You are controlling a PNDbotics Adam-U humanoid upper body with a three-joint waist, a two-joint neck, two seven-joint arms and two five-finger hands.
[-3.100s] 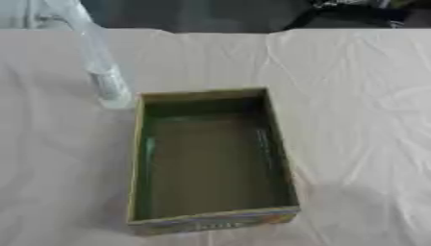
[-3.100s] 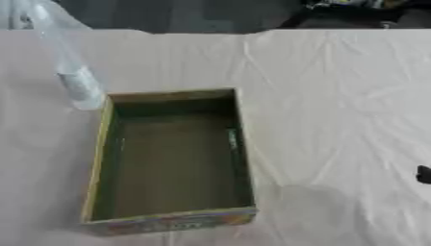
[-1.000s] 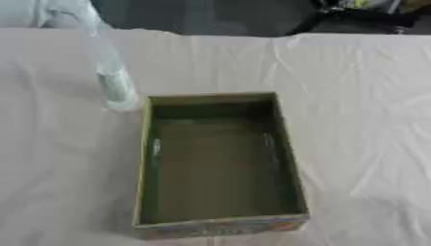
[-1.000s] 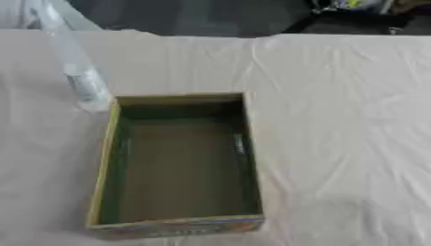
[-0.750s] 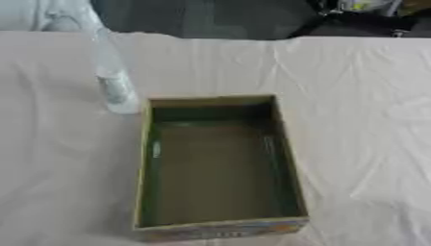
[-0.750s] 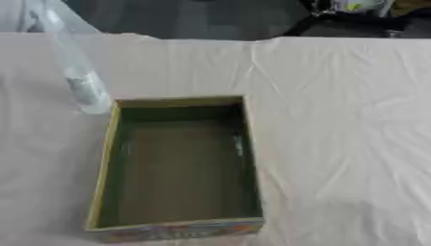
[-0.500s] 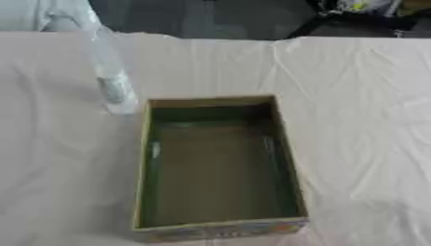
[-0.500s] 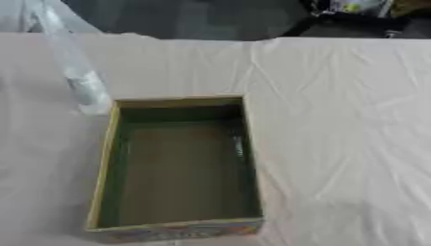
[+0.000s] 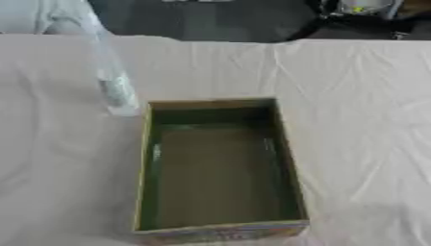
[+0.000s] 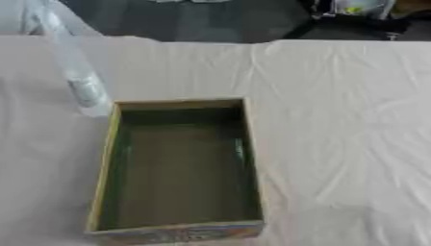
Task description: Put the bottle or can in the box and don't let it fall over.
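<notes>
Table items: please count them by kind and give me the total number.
Clear plastic bottle, standing upright beside the box's far-left corner: 1
Open box, green inside, nothing in it: 1
Total: 2
No robot hand shows in either view.

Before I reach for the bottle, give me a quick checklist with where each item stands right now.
1. Bottle upright: ok. The clear bottle stands on the white cloth.
2. Bottle in the box: not ok. It is outside, just beyond the far left corner of the box.
3. Box ready to receive: ok. It is open on top and nothing shows on its brown floor.
4. Gap between bottle and box: cannot tell. The bottle's base sits very near the corner; touching or apart is unclear.
5. Hands in position: not ok. Neither hand shows in either eye view.
6. Cloth flat under the box: cannot tell. Wrinkles show on the right side.
</notes>
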